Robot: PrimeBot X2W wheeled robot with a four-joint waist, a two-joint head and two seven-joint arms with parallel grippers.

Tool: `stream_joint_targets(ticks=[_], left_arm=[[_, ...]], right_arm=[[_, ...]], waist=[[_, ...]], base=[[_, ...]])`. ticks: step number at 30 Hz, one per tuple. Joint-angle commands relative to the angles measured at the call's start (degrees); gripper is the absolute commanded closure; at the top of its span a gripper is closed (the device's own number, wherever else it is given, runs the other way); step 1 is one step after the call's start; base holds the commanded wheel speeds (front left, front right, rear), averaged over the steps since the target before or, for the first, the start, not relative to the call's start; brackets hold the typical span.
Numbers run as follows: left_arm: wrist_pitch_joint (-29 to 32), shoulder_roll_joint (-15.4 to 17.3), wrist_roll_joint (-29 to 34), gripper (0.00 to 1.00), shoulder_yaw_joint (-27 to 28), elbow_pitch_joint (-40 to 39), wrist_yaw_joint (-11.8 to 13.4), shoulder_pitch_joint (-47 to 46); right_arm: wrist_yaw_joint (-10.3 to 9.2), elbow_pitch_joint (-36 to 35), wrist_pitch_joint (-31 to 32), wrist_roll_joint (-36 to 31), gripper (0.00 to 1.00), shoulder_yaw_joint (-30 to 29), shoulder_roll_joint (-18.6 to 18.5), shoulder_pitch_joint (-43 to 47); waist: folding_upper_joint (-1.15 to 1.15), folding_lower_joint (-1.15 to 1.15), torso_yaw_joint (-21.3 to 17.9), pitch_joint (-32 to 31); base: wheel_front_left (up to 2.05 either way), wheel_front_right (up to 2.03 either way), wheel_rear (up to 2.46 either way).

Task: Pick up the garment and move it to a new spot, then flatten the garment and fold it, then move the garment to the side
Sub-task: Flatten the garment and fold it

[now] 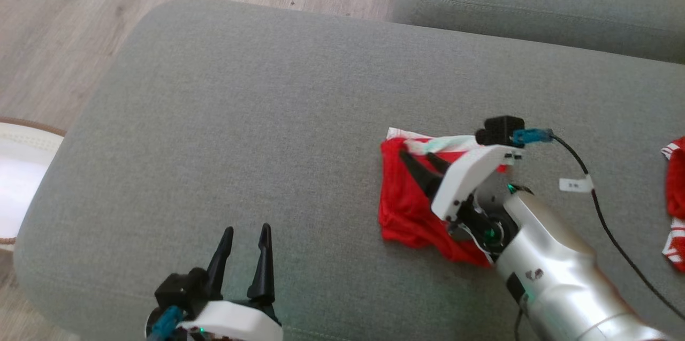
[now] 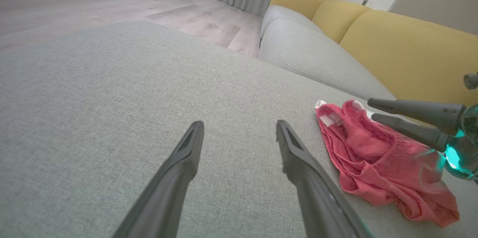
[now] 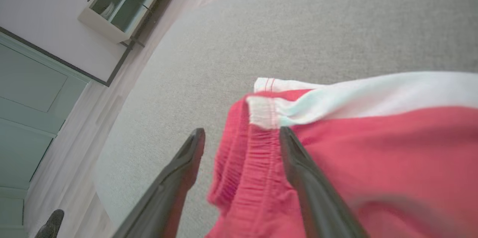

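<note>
Grey woven-fabric sofa cushion (image 1: pixel 241 116): broad, with rounded corners; pale wood floor (image 1: pixel 64 20) beyond it.
Crumpled red knit garment with white-and-mint band (image 1: pixel 404 207): lies on the cushion, right of centre.
Right gripper (image 1: pixel 415 154): over the garment's upper edge, fingers spread, pinching nothing; tips possibly brushing the cloth, too blurred to confirm.
Left gripper (image 1: pixel 247 228): at the cushion's near edge, fingers spread, well apart from the garment.
</note>
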Motion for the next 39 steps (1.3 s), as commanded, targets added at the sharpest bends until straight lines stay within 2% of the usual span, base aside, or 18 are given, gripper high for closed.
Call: stream_joint_targets(ticks=[1,5,9,21,27,33,39], left_arm=[[-1.0,-0.1,0.5,0.00,2.2,-1.4,-0.2,-3.0],[-1.1,0.0,0.6,0.00,2.8,-1.4,-0.2,-2.6],[-1.1,0.0,0.9,0.00,3.2,-1.8,-0.2,-2.4],[-1.2,0.5,2.2,0.00,4.1,-3.0,0.0,-2.7],[-1.2,1.0,2.3,0.00,4.2,-3.1,0.3,-1.9],[-1.1,1.4,2.2,0.00,4.1,-3.6,0.8,-0.7],[-1.1,2.1,1.9,0.00,4.4,-4.0,1.3,1.0]], right_arm=[[0.20,-1.8,-1.7,1.5,0.00,2.1,0.8,-3.3],[0.20,-2.9,-4.0,4.5,0.00,5.2,0.8,-4.5],[0.20,-2.2,-7.7,4.5,0.00,6.5,0.8,-5.9],[0.20,9.0,-24.2,-10.8,0.00,0.5,-0.3,-10.3],[0.20,11.6,-28.3,-16.7,0.00,-3.3,-1.0,-8.1],[0.20,9.6,-29.3,-22.2,0.00,-8.2,-1.8,-4.0],[0.20,-1.5,-29.3,-31.4,0.00,-18.2,-1.1,7.0]], waist=[[0.00,0.00,-0.3,0.0],[0.00,0.00,-1.3,-0.3],[0.00,0.00,-2.5,-0.5],[0.00,0.00,-5.6,-0.9],[0.00,0.00,-6.9,-2.2],[0.00,0.00,-7.9,-3.5],[0.00,0.00,-9.1,-5.0]], base=[[0.00,0.00,0.00],[0.00,0.00,0.00],[0.00,0.00,0.00],[0.00,0.00,0.00],[0.00,0.00,0.00],[0.00,0.00,0.00],[0.00,0.00,0.00]])
